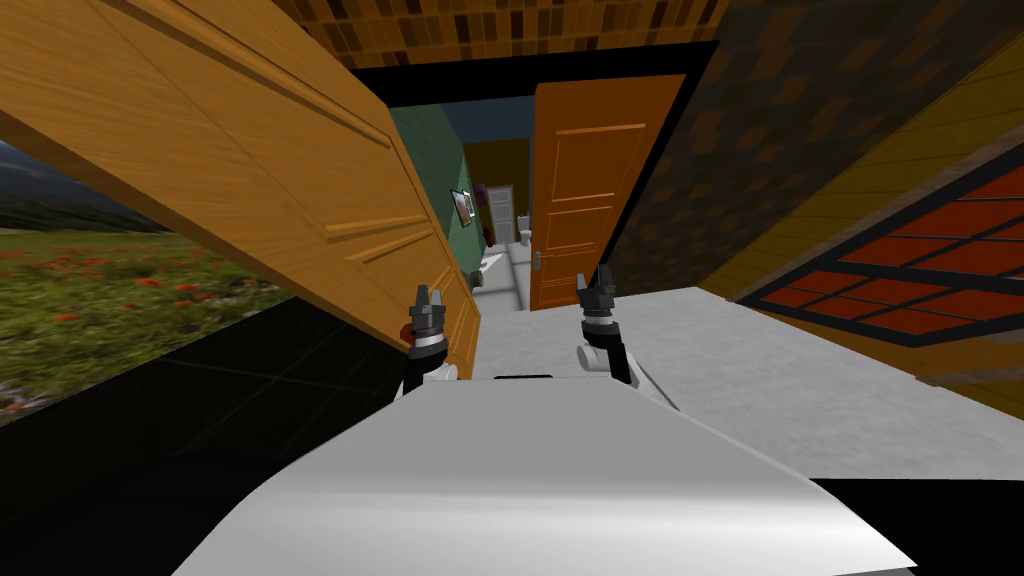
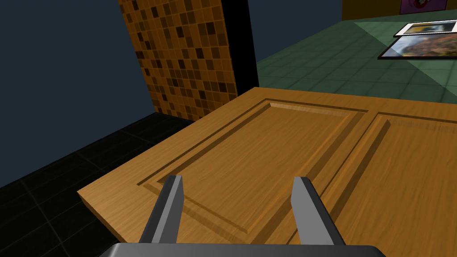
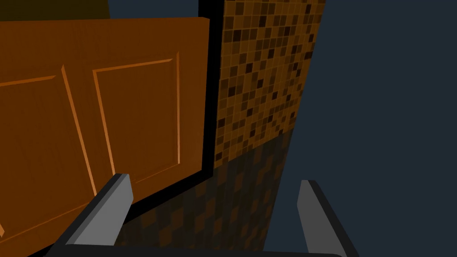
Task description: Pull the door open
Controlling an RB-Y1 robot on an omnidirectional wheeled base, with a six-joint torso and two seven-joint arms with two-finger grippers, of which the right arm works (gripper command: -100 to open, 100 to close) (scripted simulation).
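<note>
A light brown panelled door (image 1: 250,170) stands swung wide at my left, its free edge beside my left gripper (image 1: 424,296). In the left wrist view that gripper (image 2: 236,196) is open, close over the door's panel (image 2: 267,151), holding nothing. Ahead, an orange panelled door (image 1: 590,190) stands closed in a black-framed doorway, with a small grey handle (image 1: 537,262) near its left edge. My right gripper (image 1: 598,283) hangs in front of its right side. In the right wrist view this gripper (image 3: 214,196) is open and empty, facing the orange door (image 3: 89,125) and the black frame (image 3: 207,111).
A brown mosaic tiled wall (image 1: 780,130) runs right of the doorway. A hallway with a green wall (image 1: 430,170) and a framed picture (image 1: 462,205) lies beyond. A red-paned window (image 1: 900,270) is at right. Grey floor (image 1: 800,370) spreads to my right, dark floor to my left.
</note>
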